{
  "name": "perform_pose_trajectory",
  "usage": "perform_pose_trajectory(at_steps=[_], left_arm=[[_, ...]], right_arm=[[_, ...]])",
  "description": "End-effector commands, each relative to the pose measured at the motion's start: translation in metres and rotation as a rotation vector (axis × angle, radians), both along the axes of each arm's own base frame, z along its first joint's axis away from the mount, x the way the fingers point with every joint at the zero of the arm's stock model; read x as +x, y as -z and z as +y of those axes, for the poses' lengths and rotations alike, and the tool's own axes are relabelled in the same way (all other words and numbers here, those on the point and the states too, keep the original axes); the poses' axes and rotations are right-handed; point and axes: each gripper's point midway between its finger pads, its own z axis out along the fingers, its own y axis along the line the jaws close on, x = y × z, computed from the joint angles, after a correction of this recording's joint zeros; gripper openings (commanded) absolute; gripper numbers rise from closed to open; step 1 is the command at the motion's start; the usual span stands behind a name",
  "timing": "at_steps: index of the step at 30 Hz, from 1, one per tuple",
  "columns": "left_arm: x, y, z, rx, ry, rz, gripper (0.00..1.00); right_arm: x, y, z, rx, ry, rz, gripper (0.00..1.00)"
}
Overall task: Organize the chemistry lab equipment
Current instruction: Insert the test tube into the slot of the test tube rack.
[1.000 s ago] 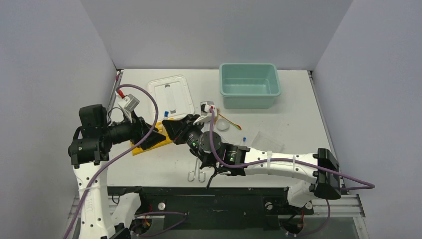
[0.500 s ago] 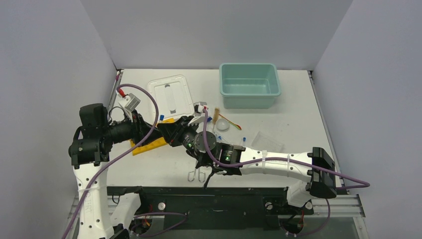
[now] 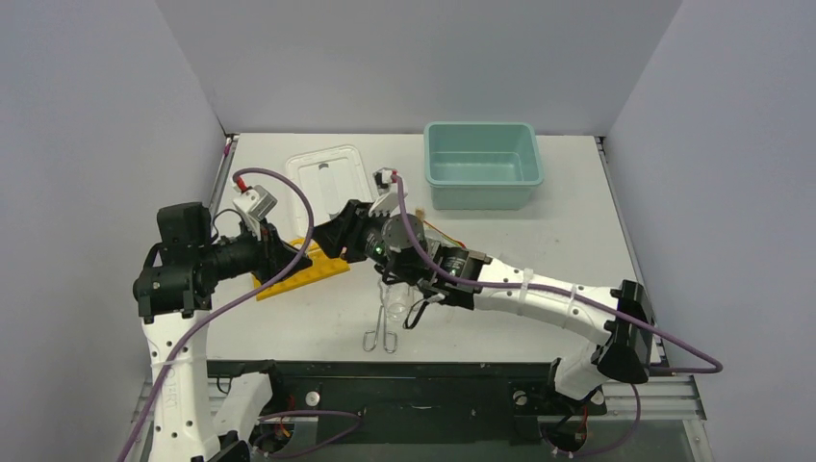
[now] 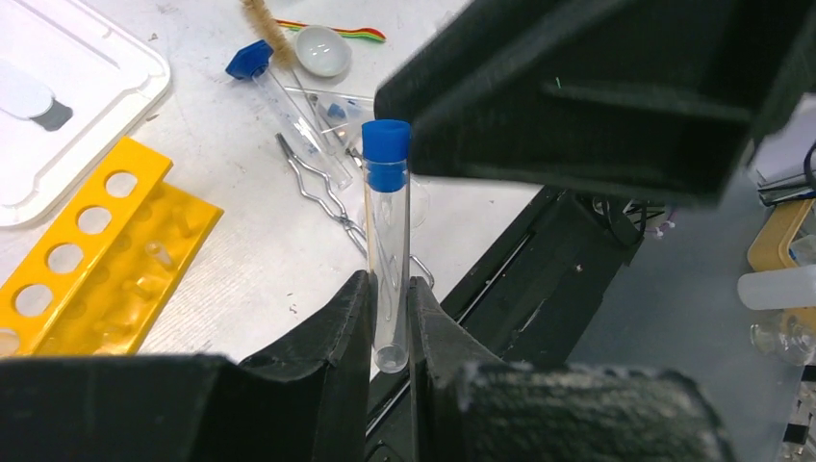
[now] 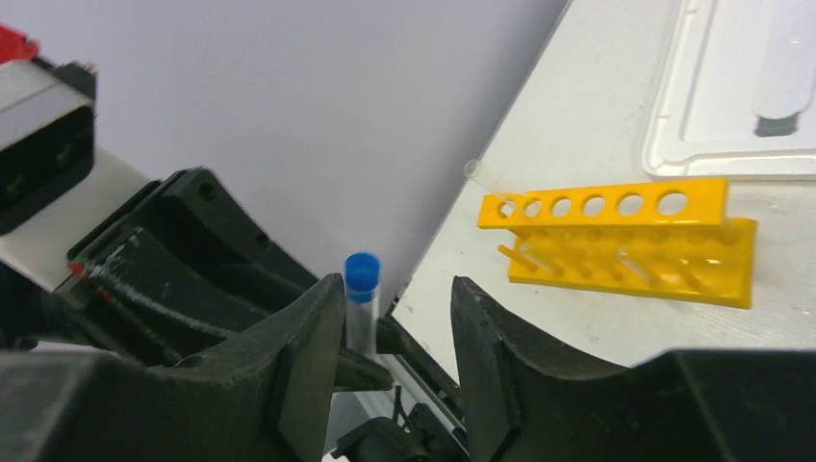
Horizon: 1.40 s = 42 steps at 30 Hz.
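**Vial clamped in the left claw, right claw slack around it: judged to be a hand-over above the bench.**

The left claw (image 4: 390, 289) is clamped on the lower end of an upright blue-capped vial (image 4: 387, 207), held clear of the bench (image 3: 577, 192) and near the yellow holed rack (image 5: 616, 241) lying on it. The right claw (image 5: 396, 308) stands part-open around the vial's capped end. The vial sits close to one finger, and contact cannot be determined. Risk: the grip is low and narrow on smooth glass, so the vial may pivot or slip. If the right claw draws away askew, a finger could catch the cap and pull the vial free onto rack or bench.
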Motion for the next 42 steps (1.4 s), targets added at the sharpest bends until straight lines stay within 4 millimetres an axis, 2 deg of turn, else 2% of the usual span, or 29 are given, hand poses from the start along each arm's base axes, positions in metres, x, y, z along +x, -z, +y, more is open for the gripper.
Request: perform_pose_trajectory(at_steps=[1,8,10,13,25,33,42], left_arm=[[-0.002,-0.008,0.003,0.063,0.024,-0.073,0.03],[-0.008,-0.007,0.003,0.105,0.059,-0.115,0.03],[-0.011,-0.006,0.003,0.118,0.072,-0.113,0.03],[-0.014,-0.002,0.004,0.136,0.080,-0.105,0.03],[-0.017,0.003,0.003,0.156,0.096,-0.112,0.03],[-0.020,0.008,0.002,0.170,0.107,-0.110,0.03],[-0.020,0.014,0.004,0.193,0.108,-0.109,0.03]], right_arm=[[-0.003,-0.022,-0.022,-0.044,-0.142,0.046,0.42],[-0.014,-0.014,-0.022,-0.100,-0.330,0.102,0.42],[-0.016,-0.021,-0.020,-0.091,-0.374,0.100,0.42],[-0.022,-0.021,-0.016,-0.108,-0.431,0.103,0.43],[-0.019,-0.010,-0.002,-0.131,-0.456,0.144,0.42],[-0.015,-0.009,0.005,-0.124,-0.450,0.154,0.32],[-0.015,-0.003,0.004,-0.136,-0.448,0.164,0.21]])
